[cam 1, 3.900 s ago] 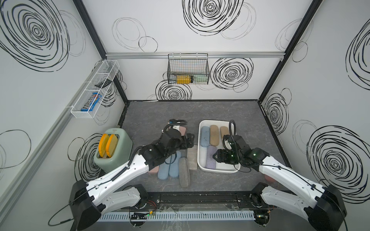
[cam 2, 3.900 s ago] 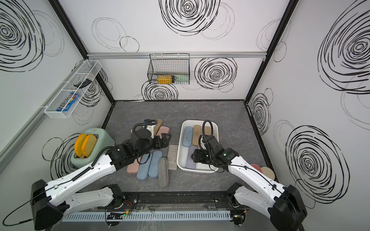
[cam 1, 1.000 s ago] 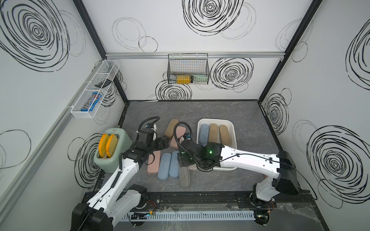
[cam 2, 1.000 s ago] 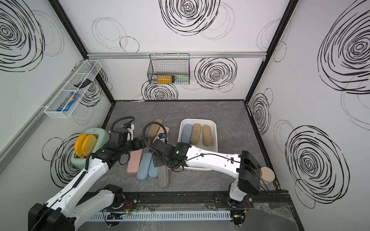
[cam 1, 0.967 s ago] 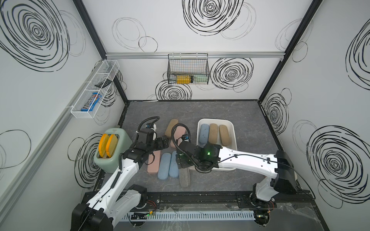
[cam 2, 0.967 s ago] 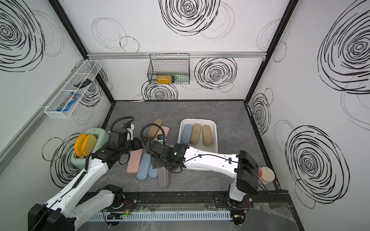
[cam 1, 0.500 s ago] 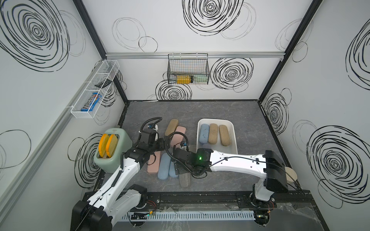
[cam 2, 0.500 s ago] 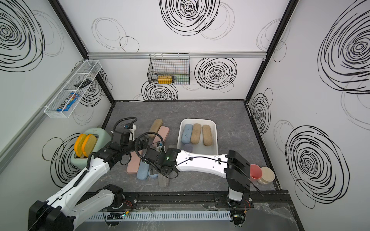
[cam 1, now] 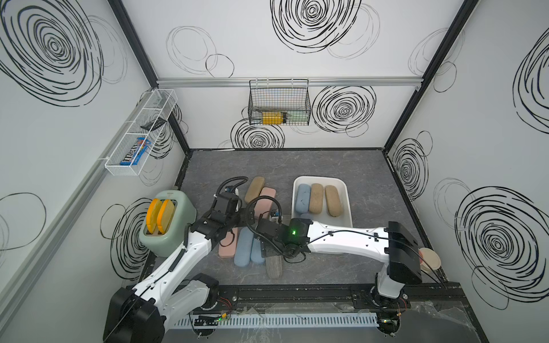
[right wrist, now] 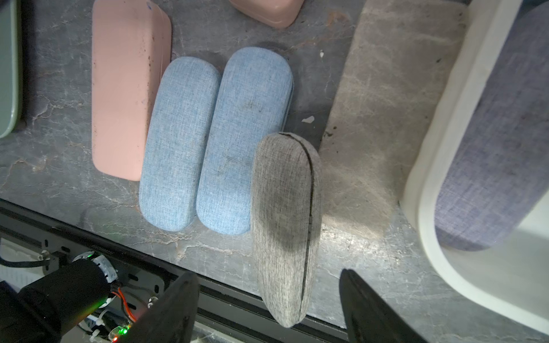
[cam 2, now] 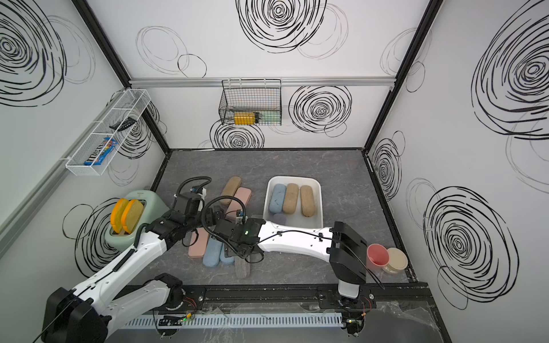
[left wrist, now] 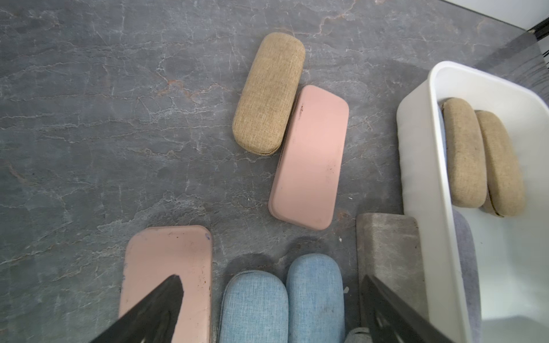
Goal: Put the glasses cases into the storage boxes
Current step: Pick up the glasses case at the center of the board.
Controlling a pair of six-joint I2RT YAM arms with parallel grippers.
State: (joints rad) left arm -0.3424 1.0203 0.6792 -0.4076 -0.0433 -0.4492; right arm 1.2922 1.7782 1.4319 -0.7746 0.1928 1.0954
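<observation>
Swung across from the white bin, our right gripper is hovering spread and empty, grey case just beneath it, left gripper idling equally splayed alongside, and we're risking toppling that edge-standing case onto the blue cases.

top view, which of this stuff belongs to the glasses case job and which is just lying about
Belongs to the job:
white plastic storage bin
oblong fabric cases inside it
loose cases beside it: tan, two pink, two blue, grey

Just lying about:
green toaster with yellow-orange slices
black wire basket
white mesh wall rack
pink cup
beige round dish
</observation>
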